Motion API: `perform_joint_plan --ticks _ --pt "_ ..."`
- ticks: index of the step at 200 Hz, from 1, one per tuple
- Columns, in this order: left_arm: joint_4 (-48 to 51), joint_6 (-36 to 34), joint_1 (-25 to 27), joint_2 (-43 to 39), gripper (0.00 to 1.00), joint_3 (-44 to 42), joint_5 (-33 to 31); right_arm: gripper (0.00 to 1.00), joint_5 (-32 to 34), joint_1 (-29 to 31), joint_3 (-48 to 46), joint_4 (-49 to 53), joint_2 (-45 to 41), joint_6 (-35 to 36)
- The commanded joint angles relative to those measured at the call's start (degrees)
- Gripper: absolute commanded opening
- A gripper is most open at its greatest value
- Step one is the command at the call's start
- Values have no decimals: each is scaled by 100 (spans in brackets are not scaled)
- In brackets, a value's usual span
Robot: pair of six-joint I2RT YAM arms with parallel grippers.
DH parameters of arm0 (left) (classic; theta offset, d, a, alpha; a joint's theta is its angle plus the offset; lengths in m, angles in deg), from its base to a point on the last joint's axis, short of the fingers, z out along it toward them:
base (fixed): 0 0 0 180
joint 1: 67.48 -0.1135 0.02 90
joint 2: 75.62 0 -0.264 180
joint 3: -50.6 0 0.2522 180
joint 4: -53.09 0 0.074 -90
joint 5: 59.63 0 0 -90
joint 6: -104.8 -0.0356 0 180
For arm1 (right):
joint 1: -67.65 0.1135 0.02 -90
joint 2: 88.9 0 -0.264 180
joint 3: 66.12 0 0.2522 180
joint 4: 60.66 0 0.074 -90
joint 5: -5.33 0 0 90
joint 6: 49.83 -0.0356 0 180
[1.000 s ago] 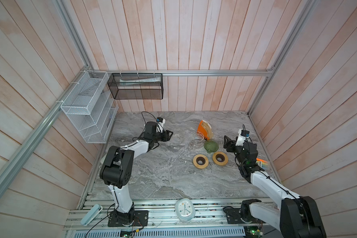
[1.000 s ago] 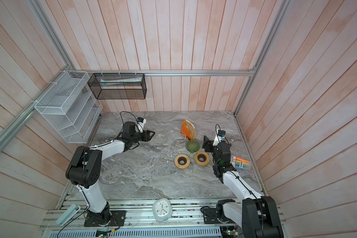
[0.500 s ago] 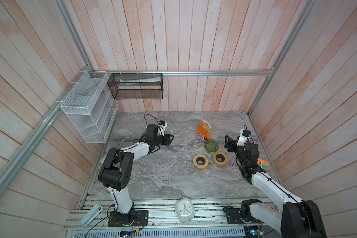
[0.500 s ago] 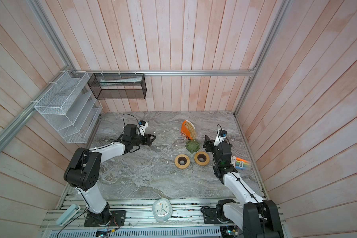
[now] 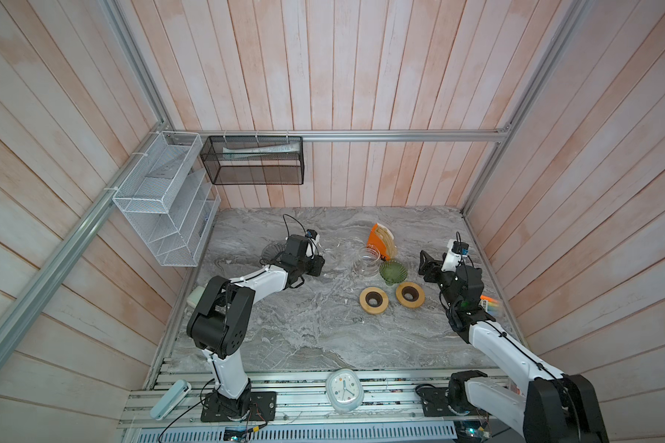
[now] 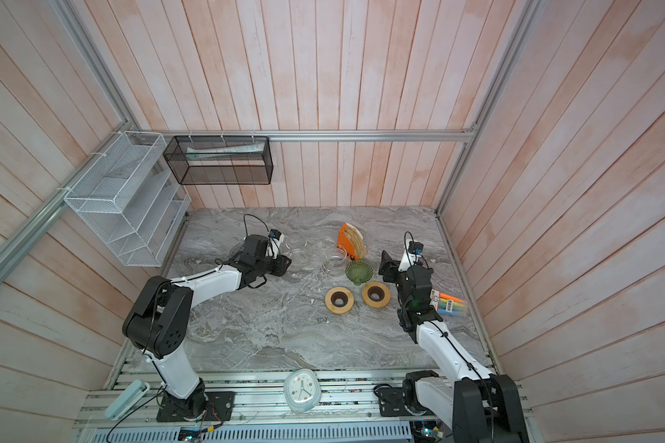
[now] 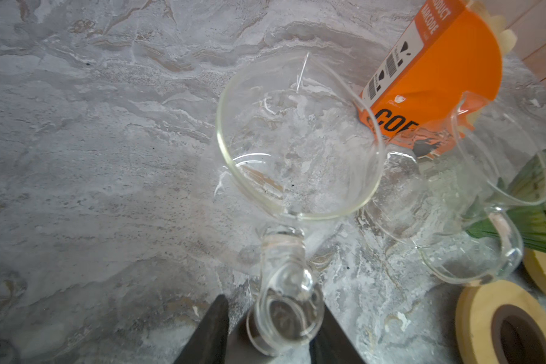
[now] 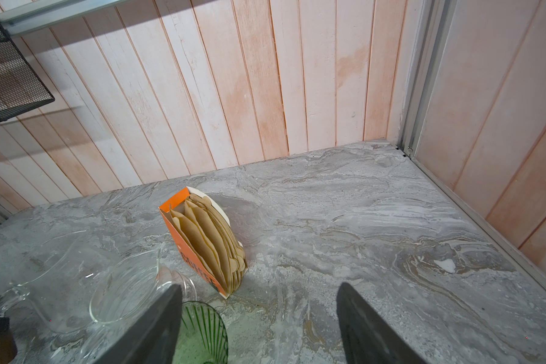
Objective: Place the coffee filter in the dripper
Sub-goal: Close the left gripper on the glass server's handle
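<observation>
Brown paper coffee filters (image 8: pixel 208 245) stand upright in an orange box (image 5: pixel 379 241) at the back of the marble table. A clear glass dripper (image 7: pixel 297 141) with a loop handle (image 7: pixel 286 315) stands left of the box; in a top view it shows faintly (image 5: pixel 338 245). My left gripper (image 7: pixel 273 302) (image 5: pixel 320 264) has its fingers on either side of that handle, one touching and a narrow gap at the other. My right gripper (image 8: pixel 259 286) (image 5: pixel 426 264) hovers open and empty, right of a green ribbed glass cone (image 5: pixel 393 271).
A glass carafe (image 5: pixel 366 261) stands between the dripper and the green cone. Two tape rolls (image 5: pixel 374 301) (image 5: pixel 410 294) lie in front of them. A pack of coloured markers (image 6: pixel 452 305) lies by the right wall. A ribbed glass dish (image 5: pixel 272 251) sits behind my left gripper.
My left gripper has moved right to the dripper's handle and its jaws have narrowed around it. The right arm has barely moved.
</observation>
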Motion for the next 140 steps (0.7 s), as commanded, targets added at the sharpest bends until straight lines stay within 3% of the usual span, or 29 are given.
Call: perform_joint_plan --ticks 1,140 --pt "128 -154 39 -30 41 185 -477 78 69 31 50 91 -86 -57" --pt "491 -567 299 357 40 530 -1122 77 102 32 54 92 -101 -47"
